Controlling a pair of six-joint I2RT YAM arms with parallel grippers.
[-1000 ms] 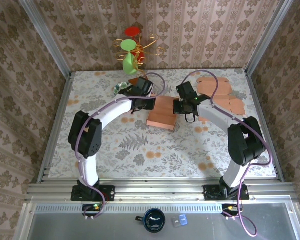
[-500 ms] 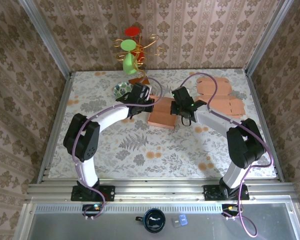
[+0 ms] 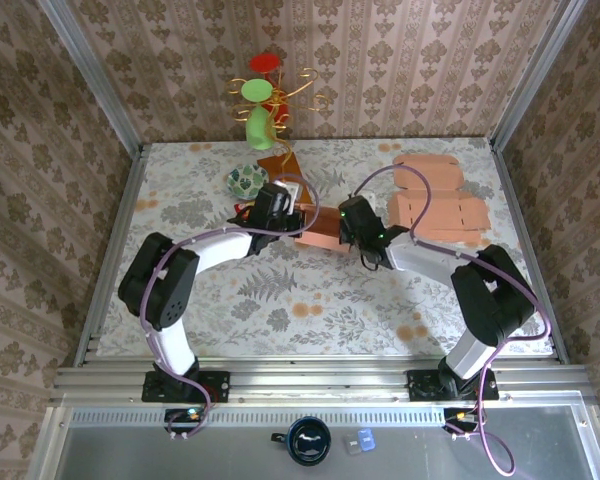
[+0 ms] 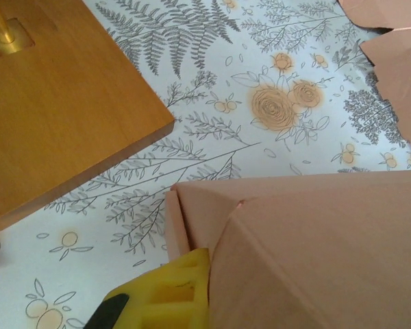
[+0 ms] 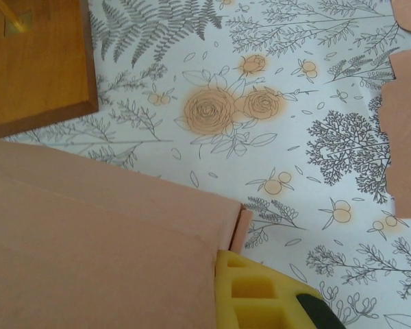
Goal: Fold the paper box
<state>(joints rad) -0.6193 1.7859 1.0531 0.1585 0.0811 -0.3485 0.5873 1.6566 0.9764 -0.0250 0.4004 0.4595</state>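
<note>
The flowered table [image 3: 280, 300] spreads out under both arms. Flat cardboard blanks [image 3: 442, 208] lie at its far right. The paper box [image 3: 318, 230], partly formed, sits near the middle, just in front of the wooden base [image 3: 280, 166]. My left gripper [image 3: 288, 216] is up against the box's left side and my right gripper [image 3: 350, 224] against its right. Both have their jaws together, though I cannot tell whether a paper wall is pinched between them. From the left wrist I see one yellow pad [image 4: 166, 293] lying against a panel, beside a folded corner flap. I judge the box to be light, thin and easily creased, and likely to slide on the cloth. I would take it by the wall edges near the corners and press gently.
</note>
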